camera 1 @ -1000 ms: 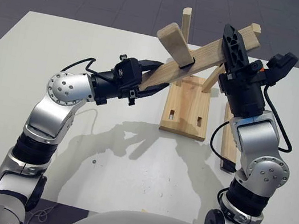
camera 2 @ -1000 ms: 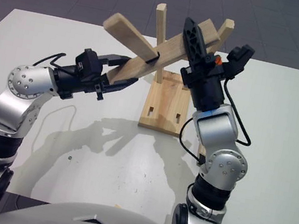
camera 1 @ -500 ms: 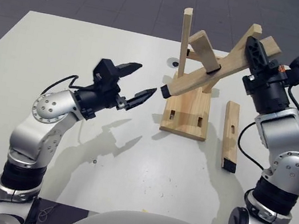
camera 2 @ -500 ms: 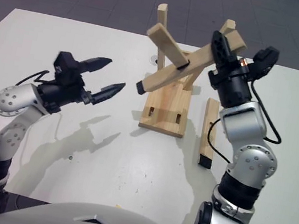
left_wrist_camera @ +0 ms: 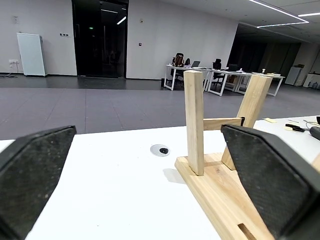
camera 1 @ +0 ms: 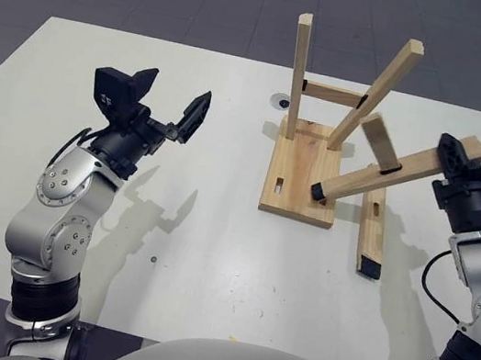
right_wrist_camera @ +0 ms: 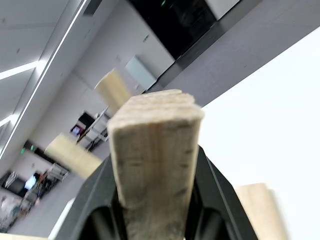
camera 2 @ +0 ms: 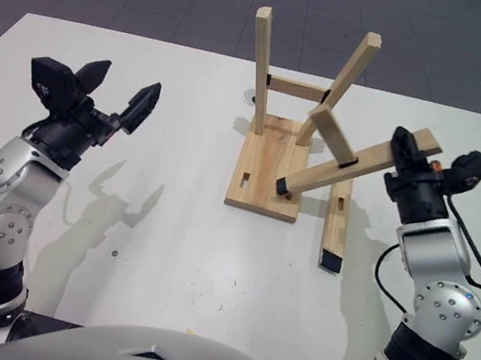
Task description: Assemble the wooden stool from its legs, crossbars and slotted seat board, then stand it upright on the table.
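Risk, near left: my left gripper (camera 1: 178, 92) hangs wide open and holding nothing over the table (camera 1: 211, 240), well apart from the wood. It gives the long piece no support.
Risk, right: my right gripper (camera 1: 454, 164) is clamped on only the far-right end of the leg frame (camera 1: 381, 175). I judge it could twist in my fingers, or swing into the standing parts and topple them.
Near right: a loose leg (camera 1: 368, 232) lies flat on the table just right of the seat board (camera 1: 300, 177), under the held piece.
Frame tip: black-capped, over the board's near-right part; I cannot tell whether it touches.
Board: pale wood lying flat, with slots open near its front edge.
Far: two uprights (camera 1: 296, 73) joined by a crossbar (camera 1: 333, 93), the right one leaning.
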You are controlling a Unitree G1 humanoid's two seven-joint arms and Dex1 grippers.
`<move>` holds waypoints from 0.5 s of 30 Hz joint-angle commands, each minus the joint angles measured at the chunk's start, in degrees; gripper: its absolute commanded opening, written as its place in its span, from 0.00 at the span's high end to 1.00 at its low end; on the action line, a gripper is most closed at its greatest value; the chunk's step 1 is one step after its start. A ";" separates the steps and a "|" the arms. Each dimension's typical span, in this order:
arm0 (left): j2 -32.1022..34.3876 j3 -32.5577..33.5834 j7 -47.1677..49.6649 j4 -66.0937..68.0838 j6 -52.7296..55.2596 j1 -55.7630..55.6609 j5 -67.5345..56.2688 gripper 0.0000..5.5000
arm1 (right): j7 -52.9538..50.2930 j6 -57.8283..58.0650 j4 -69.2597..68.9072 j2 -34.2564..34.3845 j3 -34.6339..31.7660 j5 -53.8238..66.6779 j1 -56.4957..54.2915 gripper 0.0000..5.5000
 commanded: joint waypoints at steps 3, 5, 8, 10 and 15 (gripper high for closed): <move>0.55 -1.28 0.26 -0.22 0.28 0.48 0.90 0.02 | 4.19 0.09 -0.68 -1.75 2.83 -8.16 3.21 0.81; 0.64 -1.50 0.11 -0.02 -0.01 0.75 1.15 0.02 | 5.02 0.57 -1.23 -1.70 3.25 -8.70 4.00 0.81; 0.32 -2.35 0.13 0.26 -0.56 1.28 1.96 0.02 | 5.31 0.95 -0.84 -0.63 1.87 -4.82 3.22 0.81; -0.07 -3.21 0.02 0.22 -0.76 1.60 2.17 0.02 | 4.38 0.63 -0.69 0.38 0.11 -0.53 2.37 0.81; -0.59 -3.83 0.52 -0.24 -1.25 2.37 2.31 0.02 | 4.11 1.55 0.31 -0.19 -0.87 2.80 1.56 0.81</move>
